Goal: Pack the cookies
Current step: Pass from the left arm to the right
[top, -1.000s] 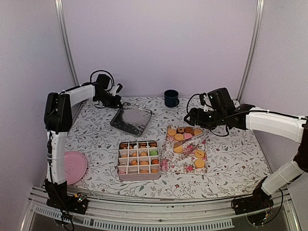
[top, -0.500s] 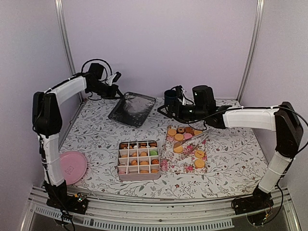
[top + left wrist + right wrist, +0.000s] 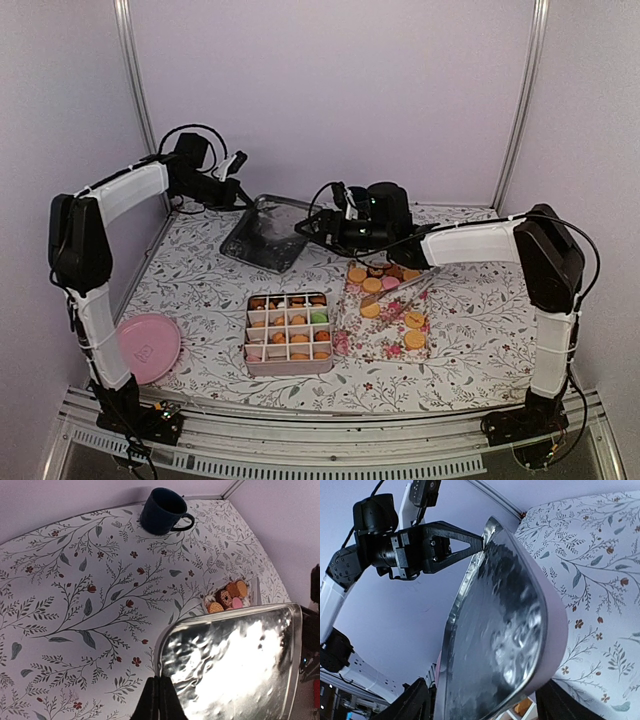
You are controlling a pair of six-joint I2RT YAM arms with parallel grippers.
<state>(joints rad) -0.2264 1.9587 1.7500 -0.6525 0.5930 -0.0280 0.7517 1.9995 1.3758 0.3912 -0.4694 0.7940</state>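
Nearward of the wide-open right claw [image 3: 304,227], loose cookies [image 3: 372,285] (left claw [image 3: 157,697] tight on tin lid [image 3: 235,665])

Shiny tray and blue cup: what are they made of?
The shiny tray looks like thin metal, maybe tin: its mirror-like, slightly rippled surface throws back bright glare. The blue cup looks like glazed ceramic or enamelled metal; its smooth dark surface has a soft sheen, but the look alone doesn't settle which.
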